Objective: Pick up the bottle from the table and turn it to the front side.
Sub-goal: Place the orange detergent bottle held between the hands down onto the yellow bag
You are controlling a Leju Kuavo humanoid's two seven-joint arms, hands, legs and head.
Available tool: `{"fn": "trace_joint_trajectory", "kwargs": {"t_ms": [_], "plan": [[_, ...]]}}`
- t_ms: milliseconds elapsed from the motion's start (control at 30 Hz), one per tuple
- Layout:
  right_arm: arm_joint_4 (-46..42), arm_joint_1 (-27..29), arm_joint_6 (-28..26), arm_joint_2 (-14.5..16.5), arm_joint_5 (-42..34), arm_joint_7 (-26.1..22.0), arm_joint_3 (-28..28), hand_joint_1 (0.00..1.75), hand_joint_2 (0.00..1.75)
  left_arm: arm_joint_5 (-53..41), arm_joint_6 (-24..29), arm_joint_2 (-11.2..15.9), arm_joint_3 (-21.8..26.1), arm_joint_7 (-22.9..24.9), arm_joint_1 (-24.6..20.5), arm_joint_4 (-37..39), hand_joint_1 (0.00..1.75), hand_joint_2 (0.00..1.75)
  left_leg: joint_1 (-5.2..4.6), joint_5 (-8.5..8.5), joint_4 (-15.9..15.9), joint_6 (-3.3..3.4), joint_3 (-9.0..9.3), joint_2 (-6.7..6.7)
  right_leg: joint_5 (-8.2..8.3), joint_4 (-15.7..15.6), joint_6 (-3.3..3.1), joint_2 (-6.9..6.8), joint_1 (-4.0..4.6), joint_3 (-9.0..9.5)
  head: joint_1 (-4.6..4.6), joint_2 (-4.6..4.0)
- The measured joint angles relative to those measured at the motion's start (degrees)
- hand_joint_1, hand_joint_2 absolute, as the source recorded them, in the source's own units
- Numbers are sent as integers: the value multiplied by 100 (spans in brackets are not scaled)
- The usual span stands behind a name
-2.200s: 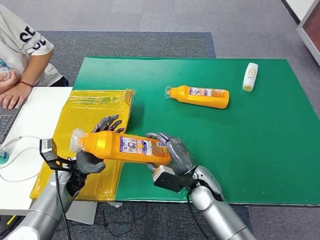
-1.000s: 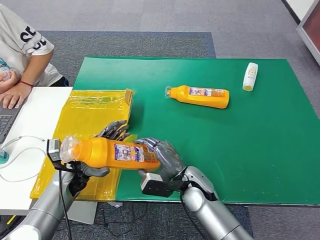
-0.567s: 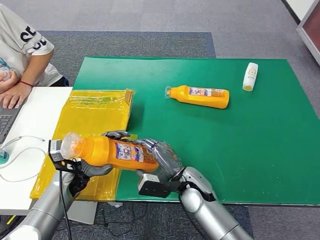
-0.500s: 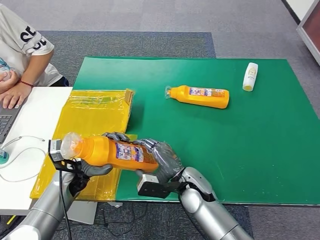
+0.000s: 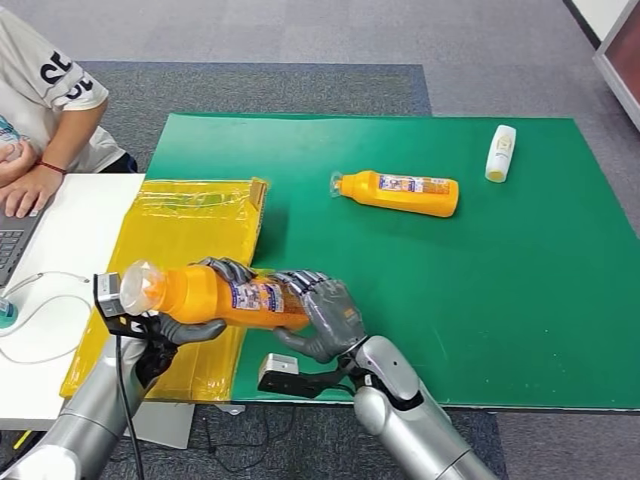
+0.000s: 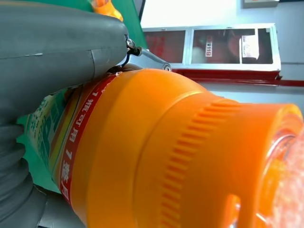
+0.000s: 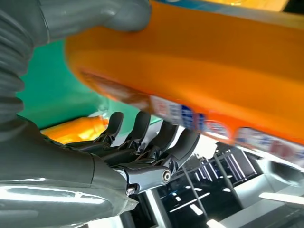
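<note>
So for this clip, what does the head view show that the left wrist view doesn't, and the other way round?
Head view alone: the right hand cupping the base of the held orange bottle, a second orange bottle and a white bottle lying on the green mat, and a yellow bag. Left wrist view alone: the ribbed cap close up and red-framed windows behind. Both: the left hand gripping the held bottle's neck end.

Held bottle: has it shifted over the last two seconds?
Yes. The held bottle has moved left, further over the yellow bag.
</note>
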Motion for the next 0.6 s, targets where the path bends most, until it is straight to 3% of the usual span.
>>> {"fn": "trace_joint_trajectory", "kwargs": {"t_ms": [100, 133, 233, 267, 400, 533, 600], "plan": [[67, 45, 183, 0, -545, -288, -222, 175, 175, -1, 112, 14, 10, 0, 41, -45, 175, 175, 0, 1, 0, 2, -2, -1, 1, 0, 0, -1, 0, 1, 1, 0], [82, 69, 269, -1, -734, -368, -324, 158, 175, -10, 152, 25, 17, 0, 68, -76, 175, 175, -1, 1, 0, 2, -2, -1, 1, 0, 0, -1, 0, 0, 1, 0], [110, 83, 395, -3, -1038, -463, -630, 27, 175, -47, 180, 78, 17, 0, 184, -160, 175, 175, -2, 1, 0, 2, -2, 1, 1, -1, 0, 1, -2, -3, -1, 0], [115, 61, 458, -3, -1123, -492, -716, 0, 175, -54, 162, 89, 3, 0, 247, -191, 175, 175, -2, 1, 0, 2, -2, 2, 1, -1, 0, 1, -2, -5, -1, 0], [115, 67, 1122, 2, -1835, -706, -1037, 0, 175, -59, 107, 93, -38, 0, 542, -439, 175, 175, -2, 1, 1, 2, -1, 4, 1, -1, -1, 2, -2, -5, 1, 0], [114, 87, 1281, 2, -1992, -747, -1105, 0, 175, -62, 102, 92, -38, 0, 590, -500, 175, 175, -1, 1, 1, 2, -1, 4, 1, -1, -1, 1, -1, -5, 3, 0], [111, 136, 1710, 20, -2425, -866, -1306, 0, 175, -133, 145, 93, -46, 0, 692, -654, 175, 175, -1, -1, 0, 2, 0, 4, 0, -1, -1, 2, -1, -4, 1, 0]]}}
